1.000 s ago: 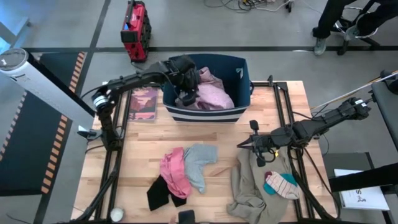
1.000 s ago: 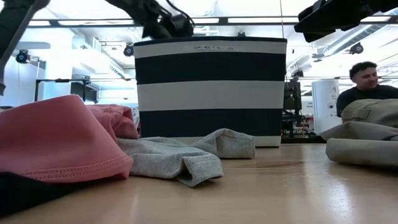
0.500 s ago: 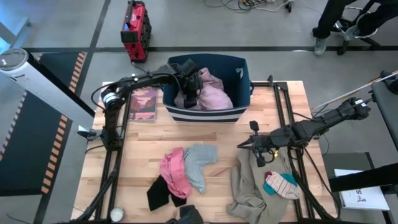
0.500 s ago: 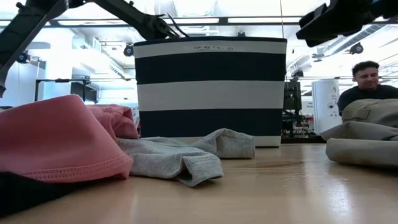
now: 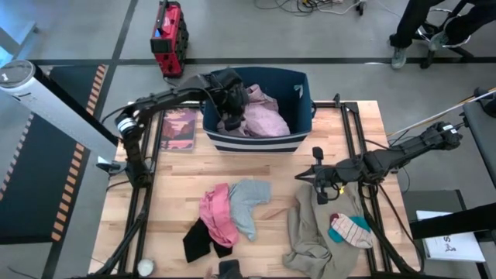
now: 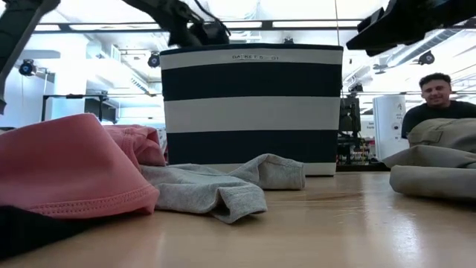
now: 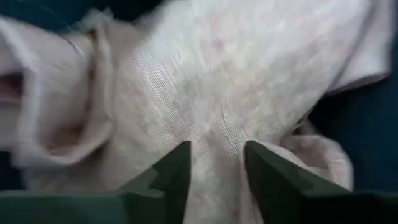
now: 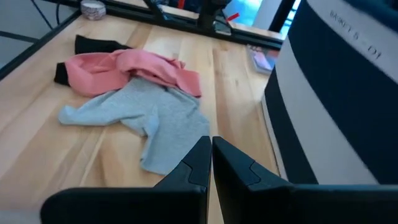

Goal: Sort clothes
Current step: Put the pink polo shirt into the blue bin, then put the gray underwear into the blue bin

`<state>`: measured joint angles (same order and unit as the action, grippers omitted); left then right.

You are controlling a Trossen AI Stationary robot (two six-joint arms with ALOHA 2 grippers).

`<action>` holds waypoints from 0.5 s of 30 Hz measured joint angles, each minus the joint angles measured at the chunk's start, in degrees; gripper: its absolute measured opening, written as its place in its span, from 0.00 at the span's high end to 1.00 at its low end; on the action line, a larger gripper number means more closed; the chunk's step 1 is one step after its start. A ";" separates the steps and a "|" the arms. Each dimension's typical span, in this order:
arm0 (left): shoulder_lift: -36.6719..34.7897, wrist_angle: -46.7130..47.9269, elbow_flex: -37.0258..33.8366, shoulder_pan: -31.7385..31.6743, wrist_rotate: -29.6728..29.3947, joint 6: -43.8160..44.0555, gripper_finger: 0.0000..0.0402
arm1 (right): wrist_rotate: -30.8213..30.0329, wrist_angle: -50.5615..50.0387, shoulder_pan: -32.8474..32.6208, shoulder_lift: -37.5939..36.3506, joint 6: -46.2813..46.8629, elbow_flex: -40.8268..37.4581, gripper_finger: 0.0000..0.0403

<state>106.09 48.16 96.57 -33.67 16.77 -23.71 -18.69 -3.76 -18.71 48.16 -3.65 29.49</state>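
Observation:
A pale pink shirt (image 5: 266,118) lies in the navy striped bin (image 5: 304,87) at the table's far edge. My left gripper (image 7: 214,155) is open and reaches into the bin from the left, fingertips down at the shirt (image 7: 205,81). On the near table lie pink (image 5: 216,215), light blue-grey (image 5: 249,200), black (image 5: 197,242) and khaki (image 5: 311,230) pieces. A striped teal-white sock (image 5: 350,230) rests on the khaki one. My right gripper (image 5: 301,179) is shut and hovers over the khaki piece's far end, touching nothing. My left gripper comes at the pale pink shirt from above at a slant. A ridge of its cloth (image 7: 214,134) shows between the two fingertips (image 7: 181,163). I cannot tell whether the fingertips touch it. The shirt lies bunched in the bin.
A flat dark pink-printed book (image 5: 179,128) lies left of the bin. Black frame rails (image 5: 358,155) run along the table's left and right sides. Bare wood stretches between the bin and the near pile. A person (image 6: 439,95) sits beyond the table's far side.
My left gripper dipped deeper into the bin, below its rim, and has come back up to where it stood a second ago. The shirt and the pieces on the table lie as before.

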 joint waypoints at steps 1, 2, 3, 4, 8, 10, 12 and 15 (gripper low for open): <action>-1.18 0.00 0.05 0.03 -0.25 0.36 0.60 | -0.04 -0.03 -0.01 0.00 -0.12 0.26 1.00; -2.30 -0.05 0.05 0.16 -0.76 0.43 0.56 | -0.20 -0.17 -0.01 0.00 -0.24 0.58 1.00; -3.47 -0.11 0.07 0.29 -1.36 0.64 0.52 | -0.41 -0.26 -0.01 0.00 -0.35 0.89 0.99; -4.70 -0.06 0.07 0.49 -2.28 0.68 0.49 | -0.43 -0.26 -0.01 0.00 -0.38 1.14 0.98; -10.01 -0.07 0.05 1.99 -5.73 0.85 0.36 | -0.48 -0.46 -0.01 -0.01 -0.38 1.54 0.90; -12.71 -0.09 0.05 3.10 -6.40 0.88 0.32 | -0.47 -0.46 -0.01 -0.01 -0.05 1.56 0.84; -15.40 -0.06 0.05 4.31 -6.51 1.29 0.29 | -0.47 -0.54 -0.01 -0.02 0.06 1.54 0.78; -19.22 0.18 -0.01 6.78 -8.05 2.38 0.27 | -0.49 -0.51 -0.01 0.00 0.94 1.56 0.69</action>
<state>86.87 48.34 96.56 -26.89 8.73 -21.33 -19.18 -4.27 -18.72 48.16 -2.71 31.05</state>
